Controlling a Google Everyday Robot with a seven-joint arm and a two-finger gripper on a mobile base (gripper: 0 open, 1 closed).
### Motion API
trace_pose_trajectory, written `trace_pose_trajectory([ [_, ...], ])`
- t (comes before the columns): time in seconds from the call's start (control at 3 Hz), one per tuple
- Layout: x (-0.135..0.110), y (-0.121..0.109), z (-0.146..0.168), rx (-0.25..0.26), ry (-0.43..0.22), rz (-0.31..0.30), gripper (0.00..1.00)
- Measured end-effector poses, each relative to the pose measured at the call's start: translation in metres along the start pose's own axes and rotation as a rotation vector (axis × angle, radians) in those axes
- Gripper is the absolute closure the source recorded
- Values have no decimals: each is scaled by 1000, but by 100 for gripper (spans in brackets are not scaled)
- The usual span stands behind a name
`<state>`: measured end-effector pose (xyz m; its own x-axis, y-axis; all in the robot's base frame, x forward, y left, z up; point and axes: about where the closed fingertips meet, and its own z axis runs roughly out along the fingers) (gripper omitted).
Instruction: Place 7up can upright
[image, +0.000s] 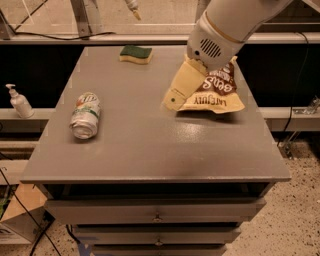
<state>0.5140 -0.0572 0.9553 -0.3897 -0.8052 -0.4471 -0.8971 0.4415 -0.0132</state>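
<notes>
The can (85, 115) lies on its side at the table's (150, 150) nine o'clock. It is silver-white with green lettering, one shiny end facing six. The gripper (174, 101) hangs near one o'clock, overlapping the snack bag's (220, 95) left edge. I cannot tell whether it is spread or closed.

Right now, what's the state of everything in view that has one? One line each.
7up can: on its side, left part of the table, not yet upright.
end effector: over the table at the snack bag's left edge, well apart from the can.
snack bag: lying flat, right rear, partly hidden by the arm.
sponge: flat, green side up, rear edge.
soap dispenser: upright, on the ledge left of the table.
top drawer: shut.
</notes>
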Motion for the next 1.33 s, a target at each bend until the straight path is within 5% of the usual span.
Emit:
trace_pose_trajectory([
  [0.67,-76,11,43,-86,-97,-34,0],
  [1.33,-92,14,58,-128,-150,-7,0],
])
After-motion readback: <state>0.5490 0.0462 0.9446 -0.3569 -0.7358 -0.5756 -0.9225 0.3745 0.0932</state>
